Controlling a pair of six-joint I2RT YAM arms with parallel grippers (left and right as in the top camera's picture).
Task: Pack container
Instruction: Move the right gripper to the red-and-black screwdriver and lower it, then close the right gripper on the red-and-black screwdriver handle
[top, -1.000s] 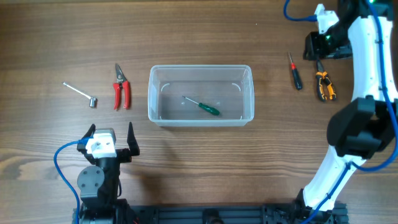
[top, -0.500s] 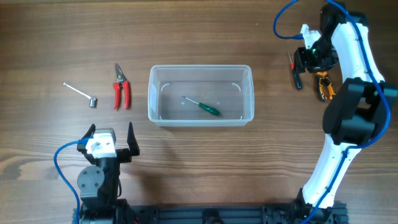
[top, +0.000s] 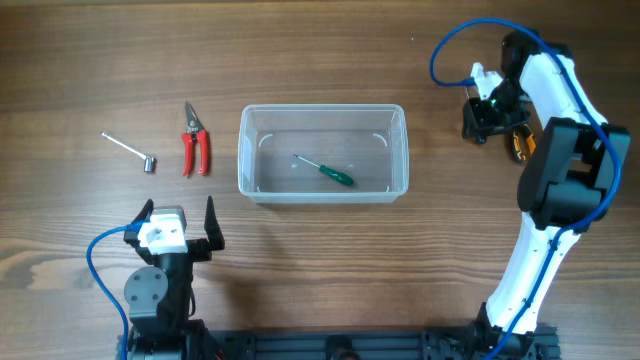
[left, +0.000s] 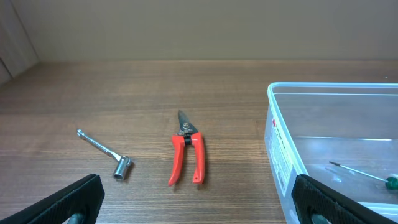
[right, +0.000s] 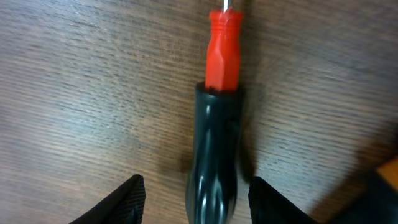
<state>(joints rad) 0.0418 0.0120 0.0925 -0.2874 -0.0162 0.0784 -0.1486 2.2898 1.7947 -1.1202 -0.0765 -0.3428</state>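
Right gripper (right: 200, 199): fingers apart, straddling the red-and-black screwdriver (right: 216, 143) on the desk (top: 320, 60). Left gripper (left: 198, 202): fingers apart, holding nothing. Container (top: 322, 192): holds one green screwdriver (top: 335, 174).

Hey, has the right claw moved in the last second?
Yes. Overhead, the right claw has slid left, nearer the clear rectangular plastic container, and is now open over the red-and-black-handled screwdriver.

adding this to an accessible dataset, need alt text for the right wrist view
Close-up of a red-and-black screwdriver handle lying on the wooden table, the open right gripper straddling its black end at the bottom edge. The metal shaft runs off the top.
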